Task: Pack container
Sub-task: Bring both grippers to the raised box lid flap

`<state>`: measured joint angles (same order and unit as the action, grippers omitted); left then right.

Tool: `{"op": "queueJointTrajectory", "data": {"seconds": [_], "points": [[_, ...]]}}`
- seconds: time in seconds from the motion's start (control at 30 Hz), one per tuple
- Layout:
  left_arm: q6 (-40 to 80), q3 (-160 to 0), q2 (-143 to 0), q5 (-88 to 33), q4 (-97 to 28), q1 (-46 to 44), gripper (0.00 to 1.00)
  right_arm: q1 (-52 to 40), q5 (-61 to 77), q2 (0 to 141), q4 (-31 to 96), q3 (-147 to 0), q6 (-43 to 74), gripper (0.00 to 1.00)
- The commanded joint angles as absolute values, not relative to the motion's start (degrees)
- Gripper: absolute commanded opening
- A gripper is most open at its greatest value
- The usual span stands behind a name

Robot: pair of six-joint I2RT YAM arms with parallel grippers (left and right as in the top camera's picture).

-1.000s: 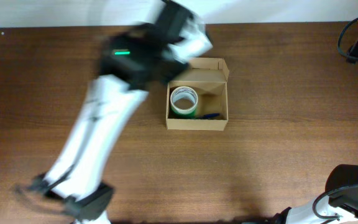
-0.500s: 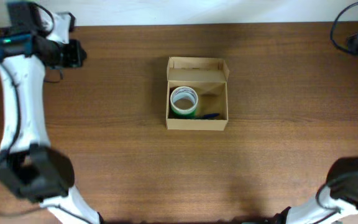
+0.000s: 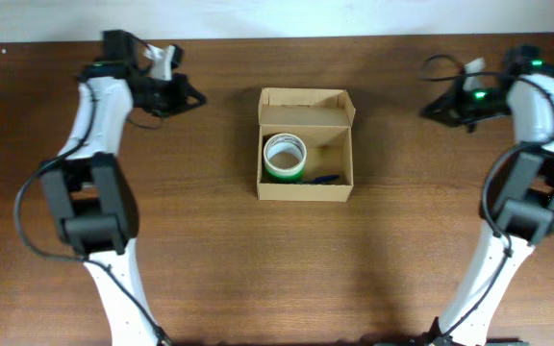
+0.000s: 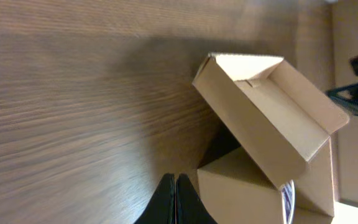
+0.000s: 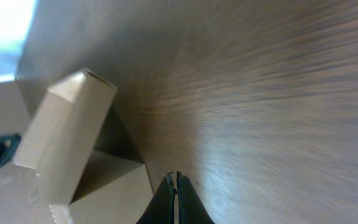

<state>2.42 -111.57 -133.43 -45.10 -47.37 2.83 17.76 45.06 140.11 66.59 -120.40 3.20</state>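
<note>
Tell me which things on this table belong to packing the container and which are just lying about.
Belongs to the job:
container, lid flap open
tape roll inside it
small blue item beside the roll, too small to identify
left end effector and right end effector, both shut, apart from the container

Just lying about:
no loose item that I can see, only the wooden table underneath

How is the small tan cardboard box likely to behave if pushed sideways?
The small tan cardboard box would probably slide rather than tip: it sits low and wide on the wooden table. Its thin walls may flex. The green-edged tape roll inside adds some weight, and the raised flap lid could swing.
</note>
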Motion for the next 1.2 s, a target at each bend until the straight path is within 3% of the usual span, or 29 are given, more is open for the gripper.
{"op": "queueJointTrajectory", "data": {"seconds": [0.0, 0.47, 0.83, 1.17], "points": [[6.8, -111.5, -137.2, -47.8, -45.6, -0.3, 0.02, 13.6, 47.8, 142.2, 66.0, -120.5, 2.8, 0.04], [15.9, -111.5, -143.6, -49.3, -32.8, -5.6, 0.02, 1.7, 48.1, 145.7, 56.0, -120.4, 3.5, 0.04], [26.5, -111.7, -143.5, -61.9, -9.1, -6.1, 0.02, 2.3, 55.7, 145.6, 52.3, -120.9, 2.5, 0.04], [27.8, -116.3, -142.5, -66.1, -6.9, -6.1, 0.02, 4.2, 58.3, 141.3, 61.1, -128.3, -5.8, 0.04]]}}
